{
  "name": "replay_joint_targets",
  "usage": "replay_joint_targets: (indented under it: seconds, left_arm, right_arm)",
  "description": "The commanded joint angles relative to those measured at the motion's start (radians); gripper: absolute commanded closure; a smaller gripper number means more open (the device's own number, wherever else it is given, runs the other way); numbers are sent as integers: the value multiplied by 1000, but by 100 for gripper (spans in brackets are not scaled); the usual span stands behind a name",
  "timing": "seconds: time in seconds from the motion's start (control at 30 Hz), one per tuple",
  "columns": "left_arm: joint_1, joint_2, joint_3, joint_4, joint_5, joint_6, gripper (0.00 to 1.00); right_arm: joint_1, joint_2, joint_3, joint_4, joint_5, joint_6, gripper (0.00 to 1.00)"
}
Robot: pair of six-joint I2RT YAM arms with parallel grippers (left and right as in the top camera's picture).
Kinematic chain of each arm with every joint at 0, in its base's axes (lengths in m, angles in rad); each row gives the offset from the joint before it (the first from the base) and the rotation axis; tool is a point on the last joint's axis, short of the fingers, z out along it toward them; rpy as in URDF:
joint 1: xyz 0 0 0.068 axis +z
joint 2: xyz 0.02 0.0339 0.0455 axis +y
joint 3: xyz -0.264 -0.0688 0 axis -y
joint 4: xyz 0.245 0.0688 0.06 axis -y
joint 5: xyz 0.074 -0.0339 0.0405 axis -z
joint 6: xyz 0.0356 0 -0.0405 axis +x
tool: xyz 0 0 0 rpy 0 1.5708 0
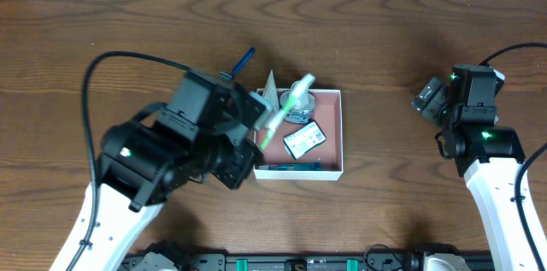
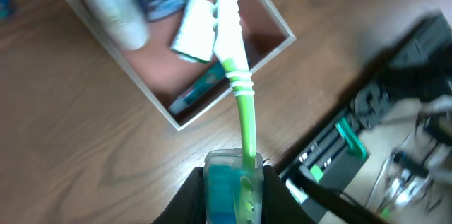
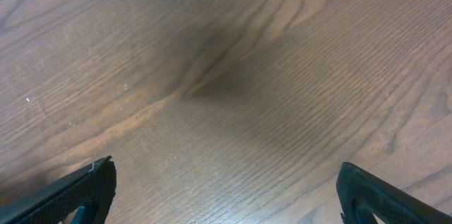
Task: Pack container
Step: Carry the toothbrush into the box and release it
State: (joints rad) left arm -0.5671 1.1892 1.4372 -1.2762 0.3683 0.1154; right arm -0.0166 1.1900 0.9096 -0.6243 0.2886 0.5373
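Left gripper [image 2: 236, 174]: nearly closed, clamped on the green head end of a toothbrush [image 2: 233, 47]. The white handle reaches ahead over the container [image 1: 299, 174], which sits on the counter [image 3: 226, 75] just beyond this gripper and holds a white packet [image 1: 304, 141]. Right gripper [image 3: 226, 181]: wide open, holding nothing, above the counter, container well to its left.

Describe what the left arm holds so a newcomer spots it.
On the table, find the white-walled container. The left pincer grips a toothbrush by its head end, reaching over that box. It's the only long item half lime green, half white; the teal item lies inside, the blue stick outside.
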Motion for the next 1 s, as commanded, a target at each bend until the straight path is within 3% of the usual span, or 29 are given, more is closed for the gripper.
replay_joint_targets:
  seconds: [0.0,0.47,0.97]
  left_arm:
    - [-63,4,-35,10,17,84,87]
    - [-100,177,-107,169,16,171,87]
    - [-99,415,-107,179,-26,254,86]
  right_arm:
    - [-9,2,10,0,18,0,1]
    - [-9,2,10,0,18,0,1]
    - [-9,2,10,0,18,0,1]
